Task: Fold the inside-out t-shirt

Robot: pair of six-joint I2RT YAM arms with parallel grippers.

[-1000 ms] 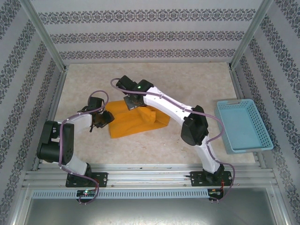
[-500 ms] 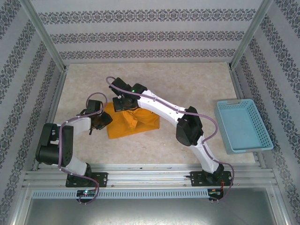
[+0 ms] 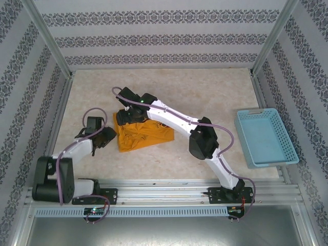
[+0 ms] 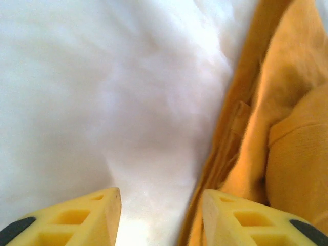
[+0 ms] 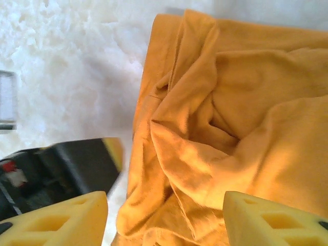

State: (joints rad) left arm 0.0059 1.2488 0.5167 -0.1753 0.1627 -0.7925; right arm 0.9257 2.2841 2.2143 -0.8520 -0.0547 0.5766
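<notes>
The inside-out t-shirt (image 3: 148, 134) lies in a rumpled, roughly folded rectangle on the table (image 3: 205, 89), left of centre. Wide bare tabletop lies behind it and to its right, reaching as far as the light-blue basket (image 3: 266, 137) at the right edge, while the near rail and the left wall stand closer. The left gripper (image 4: 159, 197) sits just beside the shirt's left edge, its jaws apart over bare table and holding nothing, with the cloth's hem close by its right finger. The right gripper (image 5: 165, 200) hangs over the shirt's far left corner, jaws spread wide and empty above the folds.
</notes>
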